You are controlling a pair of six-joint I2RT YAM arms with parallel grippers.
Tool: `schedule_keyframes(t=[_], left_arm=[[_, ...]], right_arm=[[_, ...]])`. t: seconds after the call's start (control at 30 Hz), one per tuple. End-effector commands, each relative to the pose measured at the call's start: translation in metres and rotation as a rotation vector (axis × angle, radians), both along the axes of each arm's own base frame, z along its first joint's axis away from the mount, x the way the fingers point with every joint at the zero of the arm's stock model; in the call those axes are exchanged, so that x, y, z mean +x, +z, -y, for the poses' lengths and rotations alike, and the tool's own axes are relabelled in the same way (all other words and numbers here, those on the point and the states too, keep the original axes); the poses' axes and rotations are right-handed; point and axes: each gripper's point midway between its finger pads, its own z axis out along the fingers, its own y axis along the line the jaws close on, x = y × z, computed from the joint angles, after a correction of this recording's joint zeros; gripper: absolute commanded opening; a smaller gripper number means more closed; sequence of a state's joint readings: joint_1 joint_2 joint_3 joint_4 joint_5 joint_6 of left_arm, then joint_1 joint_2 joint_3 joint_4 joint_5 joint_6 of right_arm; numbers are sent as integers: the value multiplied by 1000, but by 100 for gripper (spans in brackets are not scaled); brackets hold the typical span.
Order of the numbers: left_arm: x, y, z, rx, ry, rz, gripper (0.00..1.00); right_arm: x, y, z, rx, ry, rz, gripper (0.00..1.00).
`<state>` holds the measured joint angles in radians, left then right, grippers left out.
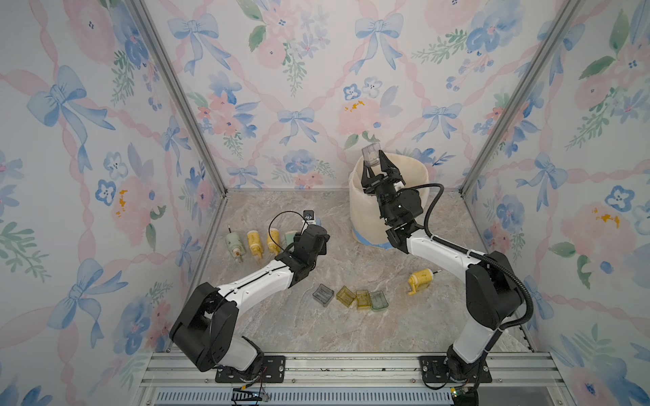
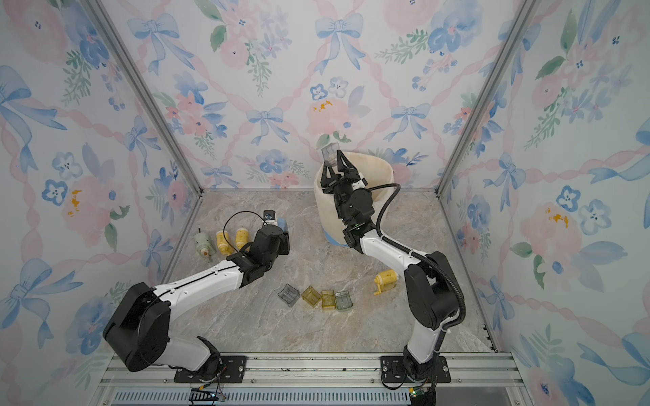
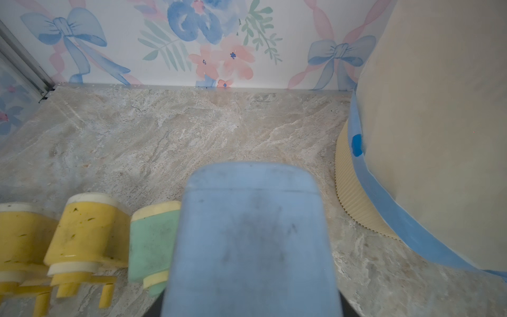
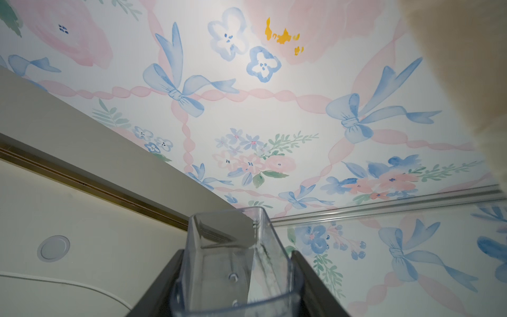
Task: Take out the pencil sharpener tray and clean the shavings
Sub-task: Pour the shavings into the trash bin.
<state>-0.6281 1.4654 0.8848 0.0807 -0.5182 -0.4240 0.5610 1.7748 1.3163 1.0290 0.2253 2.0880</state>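
Note:
My right gripper [image 1: 375, 164] [image 2: 336, 165] is raised over the cream bin [image 1: 362, 211] [image 2: 325, 211] and shut on a clear pencil sharpener tray [image 1: 371, 154] [image 2: 330, 153]. In the right wrist view the tray [image 4: 236, 263] sits between the dark fingers [image 4: 310, 280]. No shavings show in it, only grey smudges on one wall. My left gripper [image 3: 252, 310] is shut on a blue pencil sharpener [image 3: 252, 241] [image 1: 318, 222], low over the table left of the bin [image 3: 439, 137]. The sharpener hides nearly all of the jaws.
Next to the blue sharpener stands a row of sharpeners: pale green [image 1: 234, 246], yellow [image 1: 254, 242], yellow [image 1: 273, 240], green [image 3: 153, 241]. Several loose trays lie mid-table, grey [image 1: 323, 294] to green [image 1: 378, 300]. A yellow sharpener [image 1: 420, 279] lies at the right.

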Motion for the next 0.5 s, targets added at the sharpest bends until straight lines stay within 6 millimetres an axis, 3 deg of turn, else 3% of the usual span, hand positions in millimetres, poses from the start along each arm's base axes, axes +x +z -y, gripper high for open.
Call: schedule_keyframes(t=[0.0,0.13,0.23,0.47], left_arm=[[11,8,-1,12,46,41,0],[18,-4,-4,49,83,31,0],[23,-8,-2,43,87,33,0],[33,-24,6,21,66,21,0]], right_arm=[[-32,63,6,161,74,119,46],[-45,75,10,146,71,150,46],[-44,68,15,141,60,139,47],[-15,11,16,183,58,45,46]])
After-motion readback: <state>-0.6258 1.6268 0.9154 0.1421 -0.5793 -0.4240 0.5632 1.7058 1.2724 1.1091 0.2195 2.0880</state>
